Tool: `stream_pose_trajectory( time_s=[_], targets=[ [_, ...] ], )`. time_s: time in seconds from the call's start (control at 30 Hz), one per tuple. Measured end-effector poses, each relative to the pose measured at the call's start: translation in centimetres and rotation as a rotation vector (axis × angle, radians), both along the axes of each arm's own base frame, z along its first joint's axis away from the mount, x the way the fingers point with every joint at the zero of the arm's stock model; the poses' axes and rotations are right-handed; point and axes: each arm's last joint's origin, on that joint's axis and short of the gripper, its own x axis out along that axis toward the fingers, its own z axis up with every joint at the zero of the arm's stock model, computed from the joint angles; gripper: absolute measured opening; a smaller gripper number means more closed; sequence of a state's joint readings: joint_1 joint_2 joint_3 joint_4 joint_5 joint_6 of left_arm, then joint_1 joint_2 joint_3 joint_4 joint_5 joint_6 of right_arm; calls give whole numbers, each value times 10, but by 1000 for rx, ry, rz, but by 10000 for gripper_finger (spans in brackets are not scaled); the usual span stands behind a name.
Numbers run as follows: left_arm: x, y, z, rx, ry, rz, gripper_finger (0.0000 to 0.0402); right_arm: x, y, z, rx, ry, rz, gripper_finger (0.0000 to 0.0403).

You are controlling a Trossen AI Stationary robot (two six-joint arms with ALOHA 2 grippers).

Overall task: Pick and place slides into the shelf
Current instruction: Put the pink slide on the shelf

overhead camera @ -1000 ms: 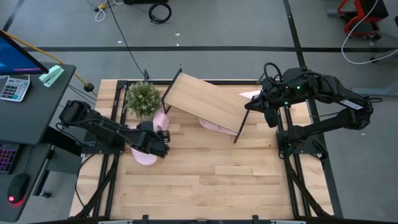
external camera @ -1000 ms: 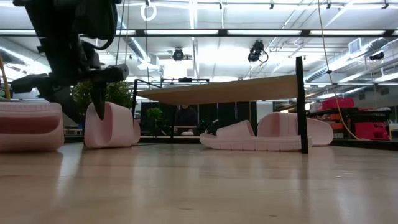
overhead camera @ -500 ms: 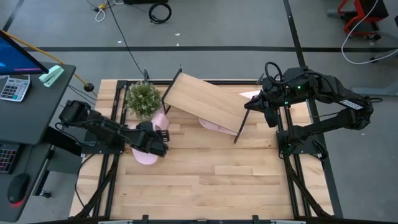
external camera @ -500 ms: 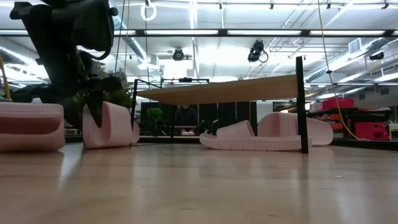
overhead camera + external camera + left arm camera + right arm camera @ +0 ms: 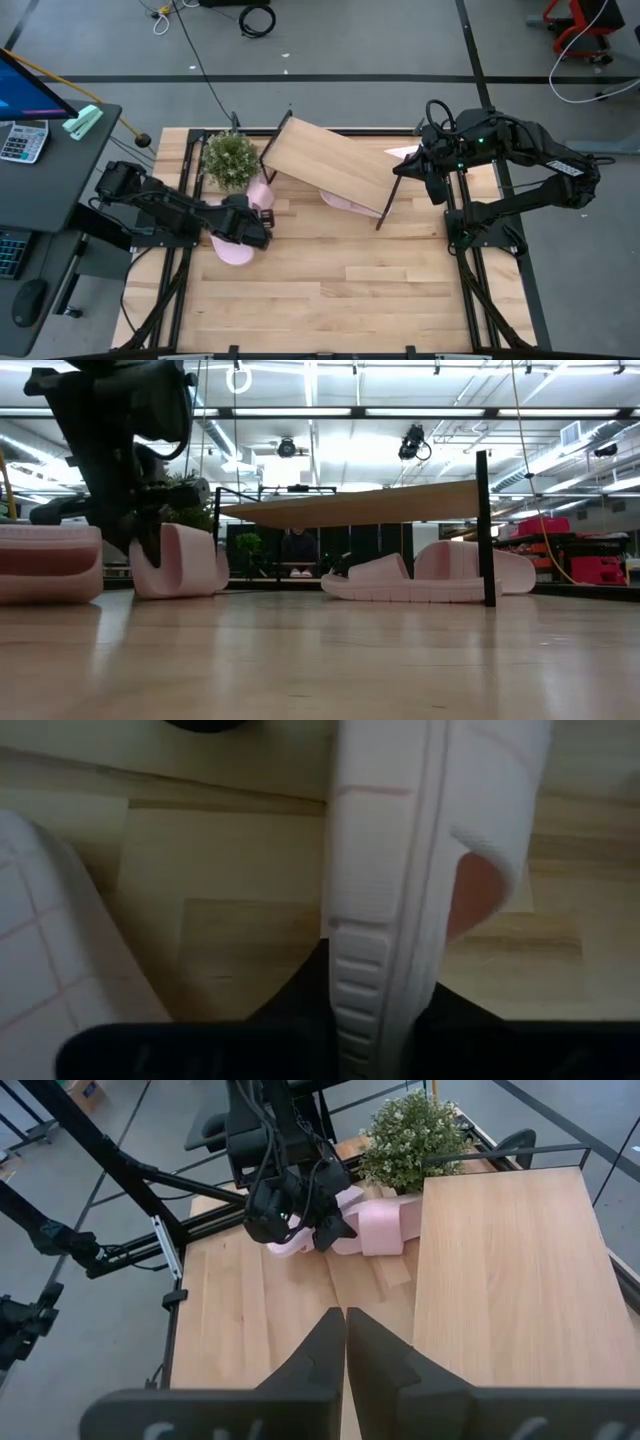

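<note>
One pink slide (image 5: 259,194) stands on its side edge on the tabletop next to the plant, and my left gripper (image 5: 250,218) is shut on it; the low view shows the same slide (image 5: 185,560). A second slide (image 5: 233,252) lies flat near it, at the left in the low view (image 5: 48,563). Two more slides (image 5: 385,578) (image 5: 470,568) lie under the slanted wooden shelf (image 5: 330,165). My right gripper (image 5: 345,1325) hangs shut above the shelf's right end, touching nothing. My left gripper pinches the standing slide's sole (image 5: 372,955) between its two fingers, one on the underside and one on the footbed side. The fingers (image 5: 150,540) come from above, pointing down. The slide stays on its side edge on the tabletop, its strap (image 5: 495,810) beyond the fingers.
A potted plant (image 5: 230,158) stands at the table's far left, right behind the held slide. The shelf's black legs (image 5: 486,530) stand in front of the slides beneath it. The near half of the tabletop (image 5: 340,290) is bare wood.
My left gripper has settled a little lower onto the standing slide and shut on its sole. The slide has been nudged slightly toward the table's left and still stands on its edge.
</note>
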State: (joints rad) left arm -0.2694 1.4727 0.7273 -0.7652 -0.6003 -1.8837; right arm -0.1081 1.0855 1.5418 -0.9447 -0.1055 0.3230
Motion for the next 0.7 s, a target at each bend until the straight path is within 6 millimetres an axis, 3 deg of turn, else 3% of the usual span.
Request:
stream_pose_trajectory(
  time_s=[0.7],
  targets=[
    [-14,-16,0,-11,37,23,42,0,0,0,-3,0,2,18]
  ],
)
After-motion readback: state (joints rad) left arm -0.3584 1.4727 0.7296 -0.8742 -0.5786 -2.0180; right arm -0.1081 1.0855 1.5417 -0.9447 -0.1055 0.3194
